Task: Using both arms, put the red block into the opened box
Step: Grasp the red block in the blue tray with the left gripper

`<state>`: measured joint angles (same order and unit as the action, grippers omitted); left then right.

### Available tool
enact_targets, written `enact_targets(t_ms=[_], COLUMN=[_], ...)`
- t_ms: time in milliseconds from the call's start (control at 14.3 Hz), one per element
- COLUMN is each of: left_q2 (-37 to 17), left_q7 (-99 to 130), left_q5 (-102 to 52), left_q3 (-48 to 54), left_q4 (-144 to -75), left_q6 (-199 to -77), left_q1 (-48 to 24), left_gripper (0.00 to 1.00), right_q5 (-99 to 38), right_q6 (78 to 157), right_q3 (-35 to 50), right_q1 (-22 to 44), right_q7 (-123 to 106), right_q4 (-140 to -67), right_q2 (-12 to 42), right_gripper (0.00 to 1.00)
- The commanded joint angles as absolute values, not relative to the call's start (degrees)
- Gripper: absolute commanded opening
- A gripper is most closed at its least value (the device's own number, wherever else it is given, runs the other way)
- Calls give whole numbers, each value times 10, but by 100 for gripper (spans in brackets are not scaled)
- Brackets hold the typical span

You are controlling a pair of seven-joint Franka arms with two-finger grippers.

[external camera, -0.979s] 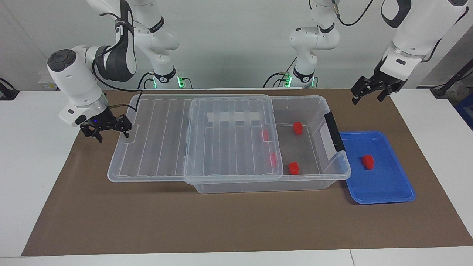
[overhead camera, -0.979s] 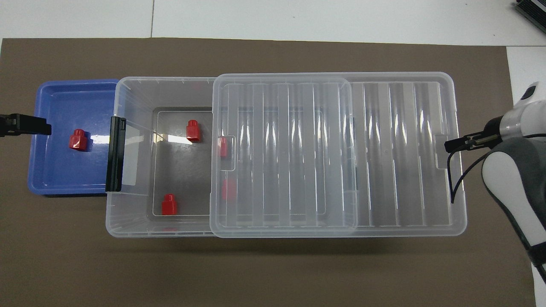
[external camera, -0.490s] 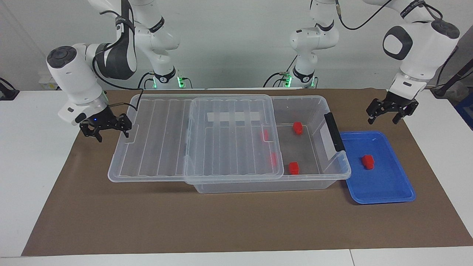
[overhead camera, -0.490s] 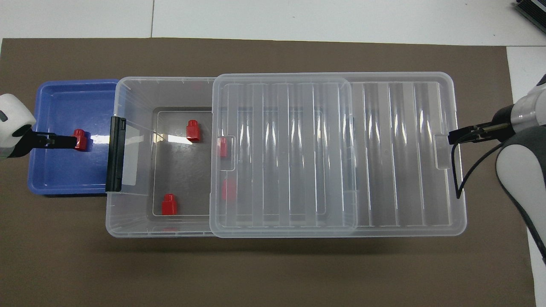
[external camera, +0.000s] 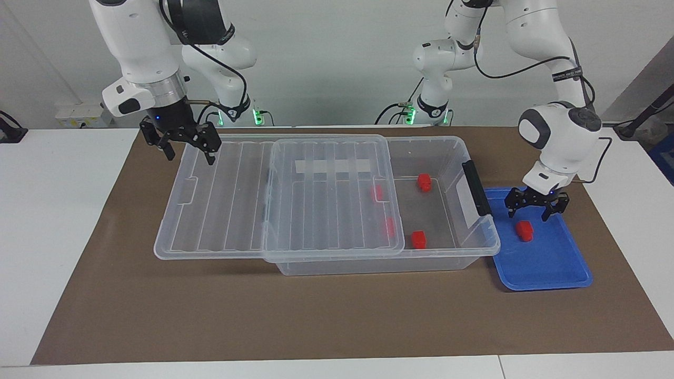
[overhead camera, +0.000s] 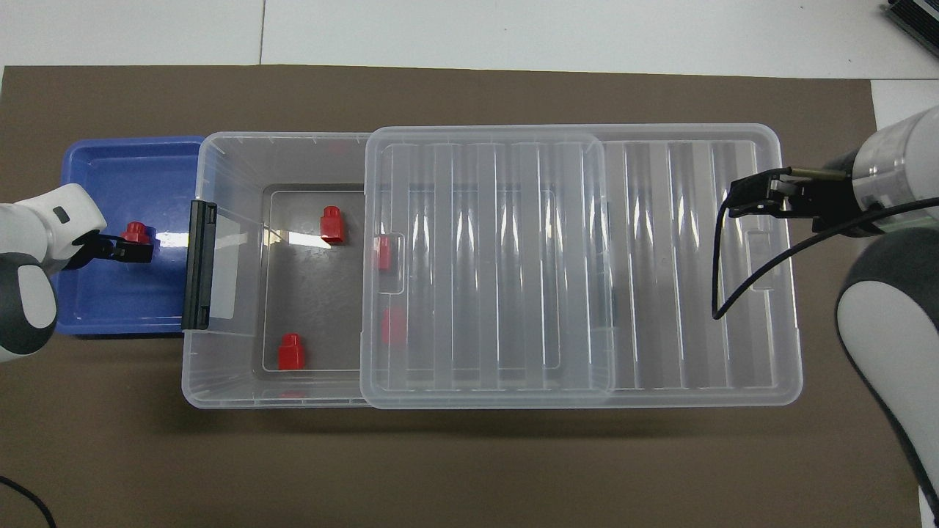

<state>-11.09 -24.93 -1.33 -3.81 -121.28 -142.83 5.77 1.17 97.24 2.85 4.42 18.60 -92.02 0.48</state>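
Note:
A red block (external camera: 524, 230) (overhead camera: 134, 231) lies in the blue tray (external camera: 553, 263) (overhead camera: 110, 169). My left gripper (external camera: 532, 212) (overhead camera: 139, 251) hangs open just above it, not touching. The clear box (external camera: 447, 152) (overhead camera: 227, 147) has its ribbed lid (external camera: 326, 210) (overhead camera: 484, 264) slid toward the right arm's end, leaving the latch end uncovered. Several red blocks lie inside, two in the uncovered part (external camera: 424, 182) (external camera: 419, 239) and two under the lid. My right gripper (external camera: 189, 157) (overhead camera: 736, 203) is open and empty, raised over the lid's overhanging end.
The black latch bar (external camera: 476, 195) (overhead camera: 198, 264) stands on the box's end wall next to the tray. Everything rests on a brown mat (external camera: 316, 316) on a white table. The right arm's cable loops over the lid.
The left gripper came down from high up to just above the tray's block. The right gripper rose from beside the lid's end to above it.

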Motion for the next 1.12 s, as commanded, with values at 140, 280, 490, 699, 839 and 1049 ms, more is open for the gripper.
enact_targets(t_ms=[140,280,490,699,839,1049], left_q2=[-143,-143,-144,-145,-145,-146], left_q7=[-206,-186,-166,-167,-170,-174], left_q5=[-12,-12,-11,-11,-11,-11], left_q3=[-34,-34,-33,-33,-33,-33], left_q4=[-1215,-1214,-1213,-1210,-1209,-1207], left_q6=[-1459,-1458,-1458,-1458,-1458,-1458], left_q1=[72,67,62,62,62,62], left_gripper=[100,100,100,95,91,90], right_q5=[15,15,10,6,10,11], right_q6=[962,963,964,964,957,935], right_q3=[28,24,23,23,23,21], right_q1=[33,23,10,0,-1,-6], right_q7=[172,132,123,120,119,108], right_q4=[-964,-972,-969,-969,-959,-910], right_q2=[-30,-33,-33,-32,-26,3], right_gripper=[100,100,100,100,100,100])
